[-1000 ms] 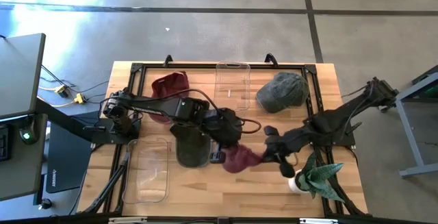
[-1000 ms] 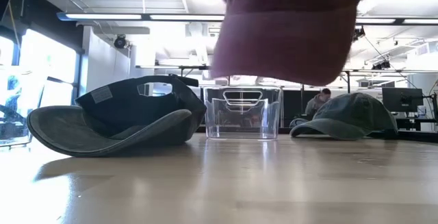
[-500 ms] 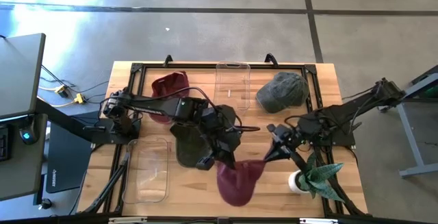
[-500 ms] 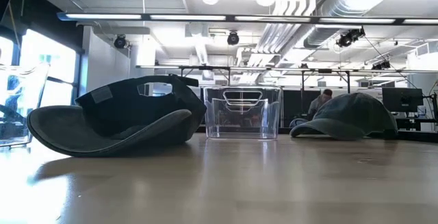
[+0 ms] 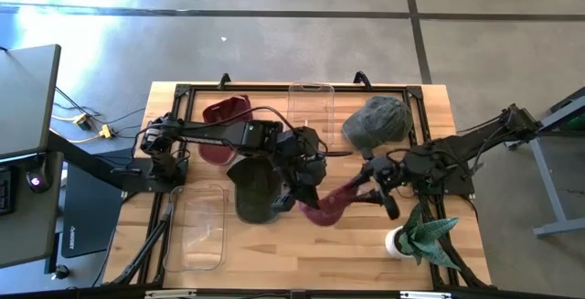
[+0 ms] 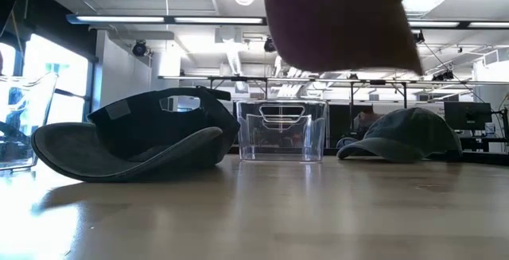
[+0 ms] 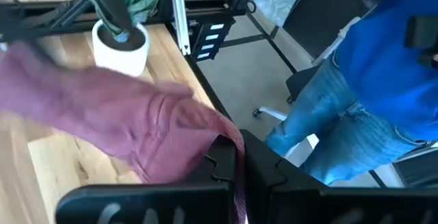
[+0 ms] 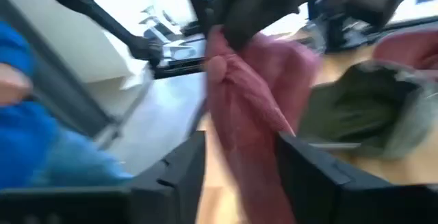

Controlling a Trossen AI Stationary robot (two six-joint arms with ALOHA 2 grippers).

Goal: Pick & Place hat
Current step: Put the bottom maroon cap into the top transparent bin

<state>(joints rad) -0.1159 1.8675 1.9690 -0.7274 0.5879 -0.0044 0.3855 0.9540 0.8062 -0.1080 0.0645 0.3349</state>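
Here, left gripper (image 7: 238, 161) clamped on maroon hat (image 5: 329, 203), right gripper (image 8: 236, 157) fingers apart beside it

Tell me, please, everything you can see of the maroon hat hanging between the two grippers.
The maroon hat is soft, crumpled cloth, stretched into a sagging strip over the table's middle. The left gripper is shut on one end, fabric pinched between its fingers. The other end hangs between the right gripper's spread fingers; whether they touch it cannot be told. In the low view it hangs clear above the wooden table. Its brim cannot be made out.
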